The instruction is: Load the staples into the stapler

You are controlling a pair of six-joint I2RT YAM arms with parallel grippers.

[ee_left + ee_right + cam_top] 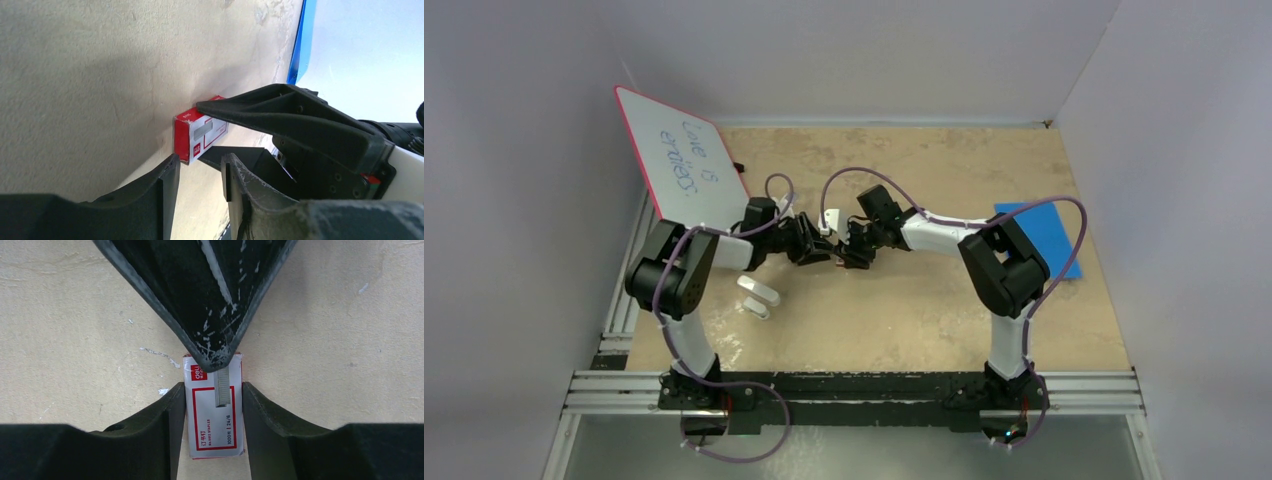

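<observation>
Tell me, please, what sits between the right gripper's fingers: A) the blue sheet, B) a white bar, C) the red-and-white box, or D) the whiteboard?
C: the right wrist view shows the red-and-white box held between the fingers of the right gripper, one against each long side.

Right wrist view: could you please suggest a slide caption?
Right gripper clamps a small red-and-white cardboard staple box on the beige tabletop; a black finger of the left gripper overlaps it.

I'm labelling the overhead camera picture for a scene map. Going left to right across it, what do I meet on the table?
From the left: whiteboard → white bars → left tool → right tool → blue sheet.
</observation>
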